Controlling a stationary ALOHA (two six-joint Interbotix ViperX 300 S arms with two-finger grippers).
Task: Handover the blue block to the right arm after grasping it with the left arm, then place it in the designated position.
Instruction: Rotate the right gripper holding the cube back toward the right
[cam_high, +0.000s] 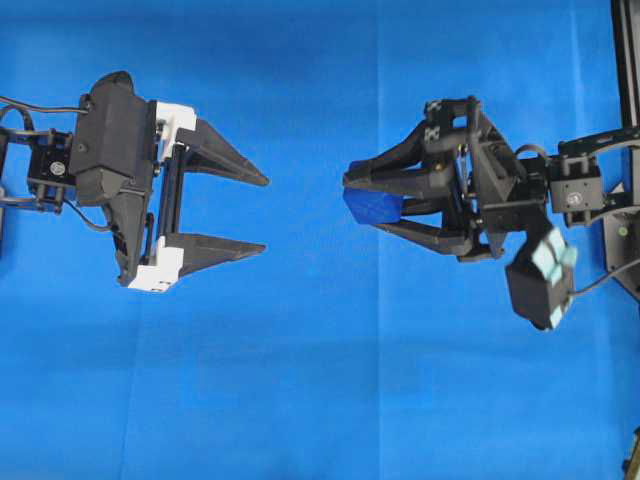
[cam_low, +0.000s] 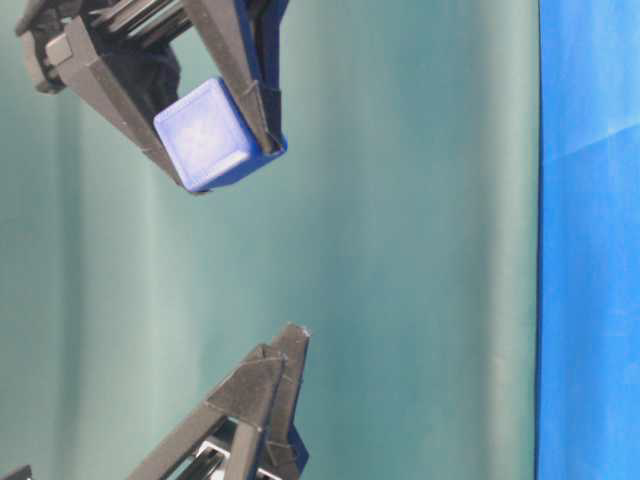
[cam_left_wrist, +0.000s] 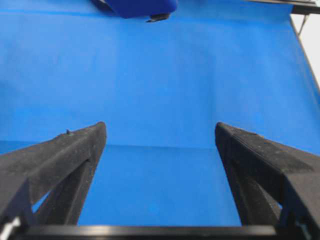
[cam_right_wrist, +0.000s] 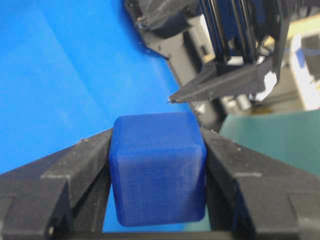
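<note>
The blue block (cam_high: 372, 205) is a small dark blue cube, clamped between the two black fingers of my right gripper (cam_high: 362, 204) above the cloth. It fills the right wrist view (cam_right_wrist: 157, 170) with a finger pressed on each side, and hangs at the upper left of the table-level view (cam_low: 212, 133). My left gripper (cam_high: 265, 214), with white finger mounts, stands open at the left, its tips pointing at the block across a gap. Between its spread fingers (cam_left_wrist: 160, 131) lies only cloth; the block's underside (cam_left_wrist: 142, 7) shows at the top edge.
Bright blue cloth (cam_high: 320, 400) covers the table. A black metal frame (cam_high: 628, 60) runs down the right edge behind the right arm. A dark green backdrop (cam_low: 420, 250) fills the table-level view.
</note>
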